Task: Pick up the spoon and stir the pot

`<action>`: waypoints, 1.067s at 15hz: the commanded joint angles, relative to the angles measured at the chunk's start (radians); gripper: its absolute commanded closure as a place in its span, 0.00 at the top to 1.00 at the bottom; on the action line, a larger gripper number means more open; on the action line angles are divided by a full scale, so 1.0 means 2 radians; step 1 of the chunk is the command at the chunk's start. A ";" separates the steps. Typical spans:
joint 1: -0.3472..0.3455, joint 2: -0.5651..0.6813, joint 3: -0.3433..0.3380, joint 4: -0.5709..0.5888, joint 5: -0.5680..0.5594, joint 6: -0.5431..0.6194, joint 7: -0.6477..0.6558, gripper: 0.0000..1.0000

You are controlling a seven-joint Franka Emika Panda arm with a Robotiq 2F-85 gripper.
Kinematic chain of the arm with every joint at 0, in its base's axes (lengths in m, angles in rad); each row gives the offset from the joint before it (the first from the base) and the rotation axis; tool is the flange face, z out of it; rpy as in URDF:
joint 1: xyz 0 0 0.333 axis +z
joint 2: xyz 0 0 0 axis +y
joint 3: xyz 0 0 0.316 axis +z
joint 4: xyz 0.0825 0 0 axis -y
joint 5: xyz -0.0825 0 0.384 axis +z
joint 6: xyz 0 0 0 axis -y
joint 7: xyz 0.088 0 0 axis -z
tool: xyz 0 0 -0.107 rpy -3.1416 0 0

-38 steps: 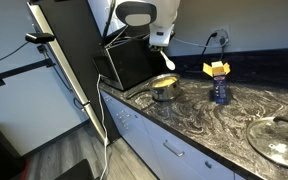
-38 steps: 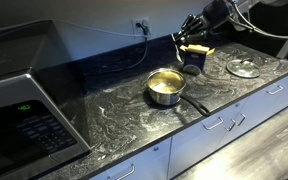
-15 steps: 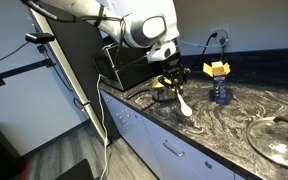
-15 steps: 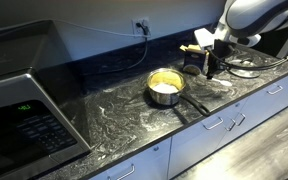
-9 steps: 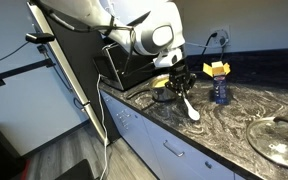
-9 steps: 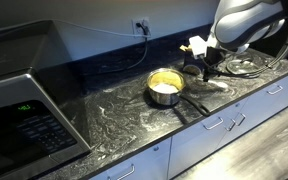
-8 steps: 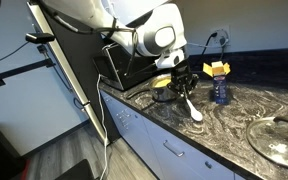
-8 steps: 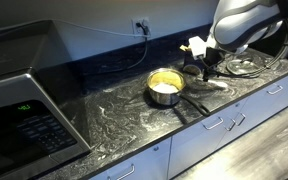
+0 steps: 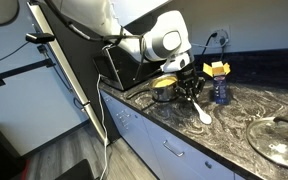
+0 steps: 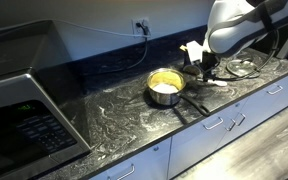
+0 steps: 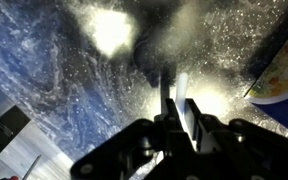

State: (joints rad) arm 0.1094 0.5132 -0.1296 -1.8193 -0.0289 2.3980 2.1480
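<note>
A dark marbled countertop (image 10: 104, 110) spans both exterior views. In an exterior view, a microwave (image 10: 24, 115) occupies the 8 o'clock area and a wall outlet (image 10: 141, 24) sits at 12 o'clock. White cabinet drawers (image 10: 219, 125) with bar handles run below the counter edge at 4 o'clock. In an exterior view, a blue box (image 9: 219, 94) with a yellow top stands upright at 2 o'clock. A round glass lid (image 9: 276, 140) lies flat at 4 o'clock, well apart from the box.
</note>
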 commanded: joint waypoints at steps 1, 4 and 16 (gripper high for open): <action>0.012 0.003 -0.008 0.012 -0.017 -0.013 0.018 0.47; 0.005 -0.020 0.002 -0.004 -0.004 -0.007 -0.002 0.70; -0.006 -0.199 0.015 -0.111 -0.035 -0.005 -0.073 1.00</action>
State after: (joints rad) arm 0.1130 0.2173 -0.1172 -1.9634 -0.0755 2.3968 2.0210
